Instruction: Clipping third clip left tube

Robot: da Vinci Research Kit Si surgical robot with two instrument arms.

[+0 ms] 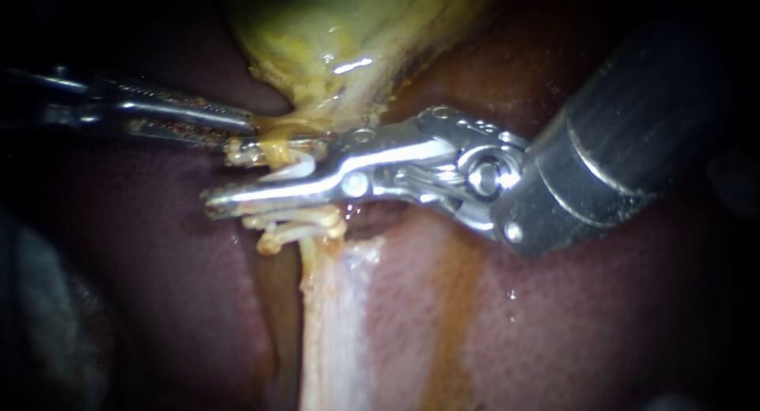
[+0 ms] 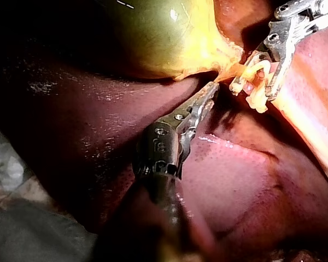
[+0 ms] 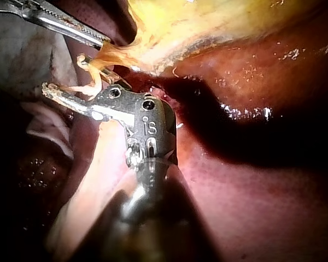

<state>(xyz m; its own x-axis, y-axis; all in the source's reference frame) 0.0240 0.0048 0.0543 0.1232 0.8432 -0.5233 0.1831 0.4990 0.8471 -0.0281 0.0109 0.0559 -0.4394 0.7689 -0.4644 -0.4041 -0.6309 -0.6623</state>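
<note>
A: Under the gallbladder [image 1: 332,31], over the dark liver [image 1: 554,324], hunting for the tube [image 1: 294,172].

B: Found as a pale strand, running from the yellow neck down toward the liver. Sits inside the gap of the right instrument [image 1: 222,173].

A: Jaws there?

B: Parted, one on each side of the strand, laid crosswise to its long axis. Not squeezed down.

A: And the left instrument [image 1: 237,130]?

B: Clenched on the gallbladder's yellow foot, just above the right one's upper jaw. Seems to be drawing the strand taut.

A: Nearer arm for the clipping?

B: Right, plainly; astride the tube, coming in from the side opposite the left. Left placed only for pulling.

A: Next, then?

B: Probably a plain squeeze, square across the strand. Worth checking first for both tips reaching past its far edge. Below the lower jaw, knobbly bits [image 1: 269,241], clips perhaps; too unclear to say.
</note>
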